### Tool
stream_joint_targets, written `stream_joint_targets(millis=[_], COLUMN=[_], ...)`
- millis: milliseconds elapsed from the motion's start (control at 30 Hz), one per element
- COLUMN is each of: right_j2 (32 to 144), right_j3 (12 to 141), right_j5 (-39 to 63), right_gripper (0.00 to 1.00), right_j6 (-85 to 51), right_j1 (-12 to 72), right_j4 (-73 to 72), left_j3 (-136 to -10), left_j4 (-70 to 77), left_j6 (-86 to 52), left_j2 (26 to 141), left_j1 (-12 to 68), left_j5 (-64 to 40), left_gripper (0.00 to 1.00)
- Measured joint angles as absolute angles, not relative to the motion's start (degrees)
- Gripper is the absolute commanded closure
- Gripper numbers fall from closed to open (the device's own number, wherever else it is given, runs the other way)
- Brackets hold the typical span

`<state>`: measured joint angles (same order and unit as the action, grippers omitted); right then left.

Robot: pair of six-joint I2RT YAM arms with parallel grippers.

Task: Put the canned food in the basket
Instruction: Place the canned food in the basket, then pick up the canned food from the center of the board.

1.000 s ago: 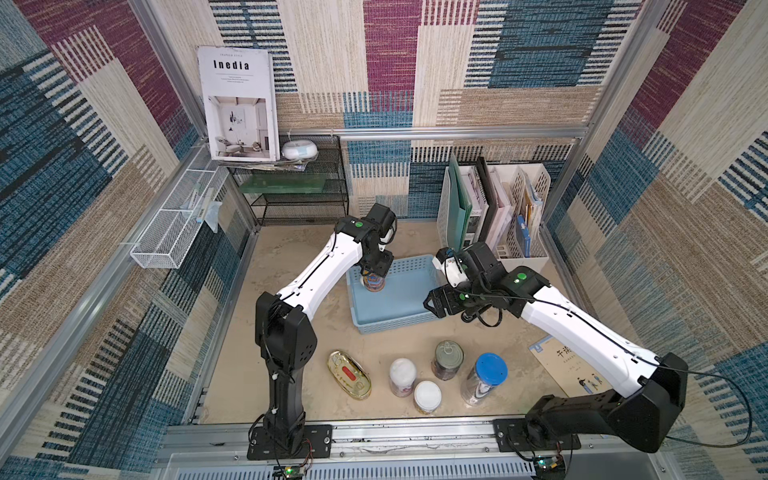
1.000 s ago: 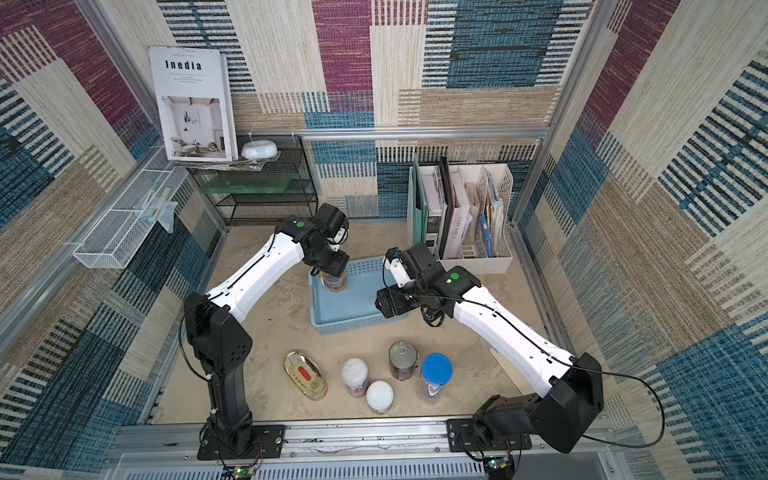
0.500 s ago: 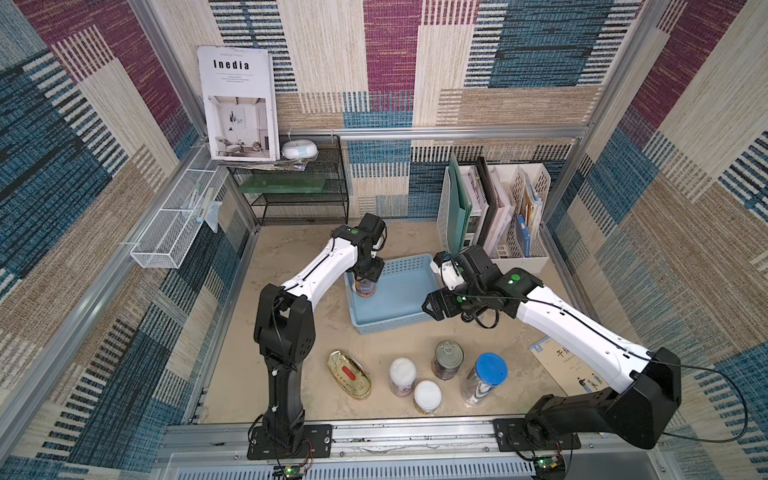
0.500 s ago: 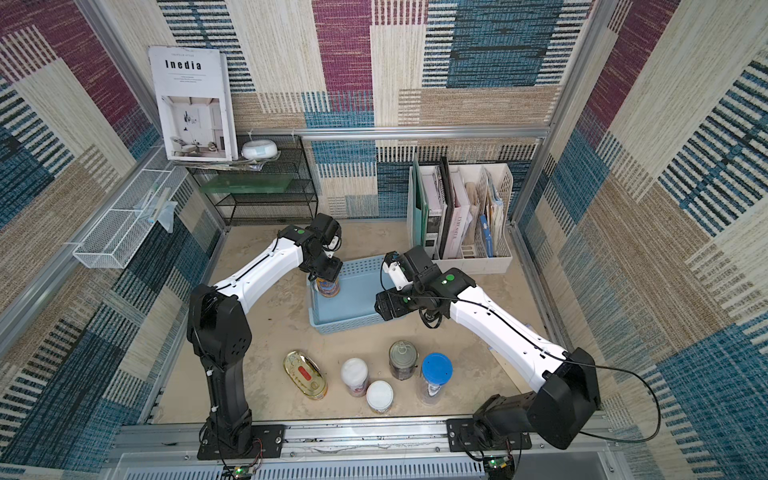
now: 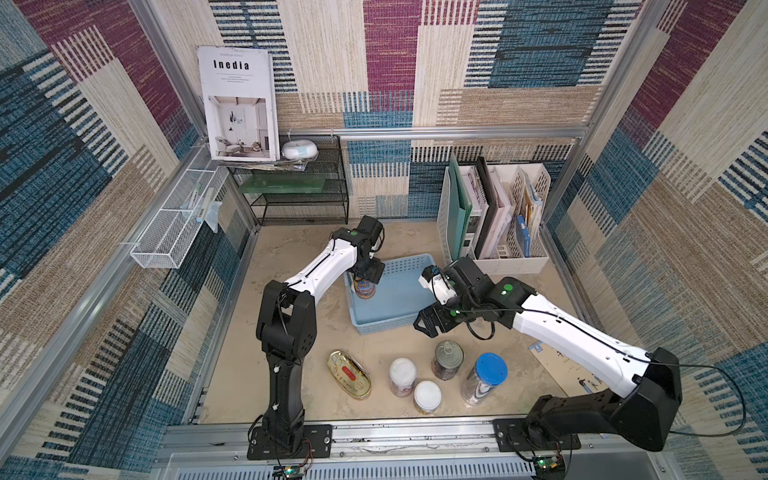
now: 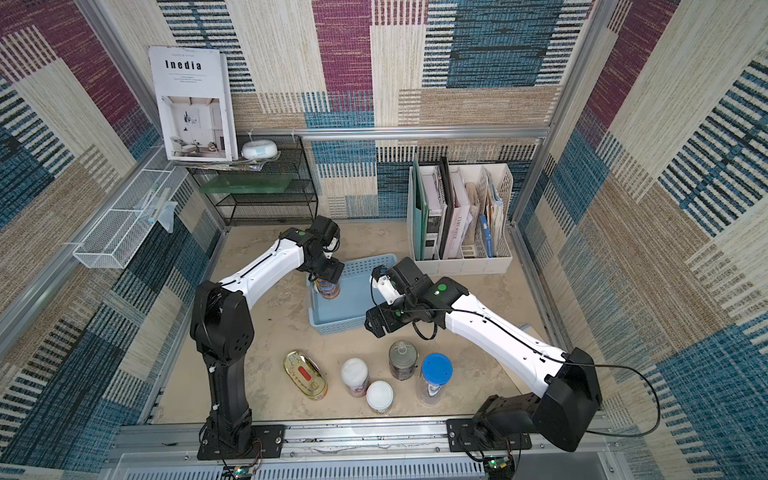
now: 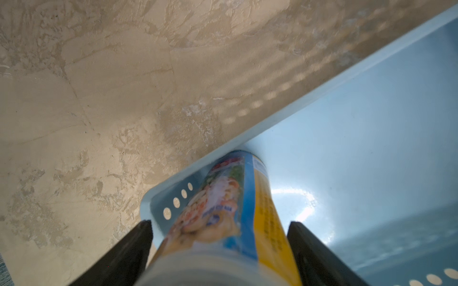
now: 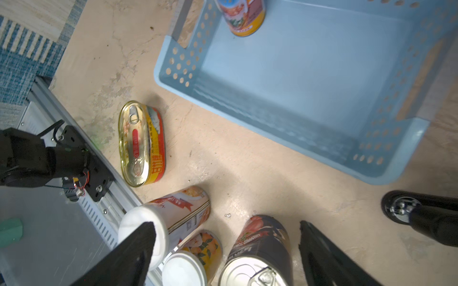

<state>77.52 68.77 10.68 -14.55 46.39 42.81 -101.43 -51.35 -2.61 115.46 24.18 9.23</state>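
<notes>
Tabletop (image 5: 291, 257): beige, mottled finish. Clear jar with blue lid (image 5: 484, 378) stands upright near the front rail. A printed sheet (image 5: 557, 368) lies flat at the right edge.

Back wall: black wire shelf (image 5: 301, 199) carries an upright "Inedia" book (image 5: 237, 104) on its top tier, with a white rounded object (image 5: 299, 148) just beside it and a green board (image 5: 282, 183) on the tier below. White perforated file holder (image 5: 511, 264) at back right is filled with upright folders and books.

Left wall: white wire mesh rack (image 5: 174, 226) is mounted on the frame.
</notes>
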Motion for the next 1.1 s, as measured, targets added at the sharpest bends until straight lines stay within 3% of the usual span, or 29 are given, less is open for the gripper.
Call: stream_joint_targets(millis=[267,700,1100], right_j2=[76.34,80.27,84.42], right_j3=[68.55,73.08,72.62], right_j5=[4.89,-9.41,-5.56], right_gripper=[0.00,0.01,0.01], right_j6=[-18.09,-23.22,-20.08], right_j1=[54.87,55.75,52.31], right_j4=[47.42,60.45,63.20], left_j3=[-100.51,-89.17,-80.66], left_j4=[-51.27,-51.03,-47.77], left_j6=[-4.19,-6.02,-5.76], left_j2=[108.22,94.00,90.11], left_j1=[24.34,26.11,26.26], left_j5=[6.07,-1.02,-1.45], left_gripper=[0.01,0.01,0.01])
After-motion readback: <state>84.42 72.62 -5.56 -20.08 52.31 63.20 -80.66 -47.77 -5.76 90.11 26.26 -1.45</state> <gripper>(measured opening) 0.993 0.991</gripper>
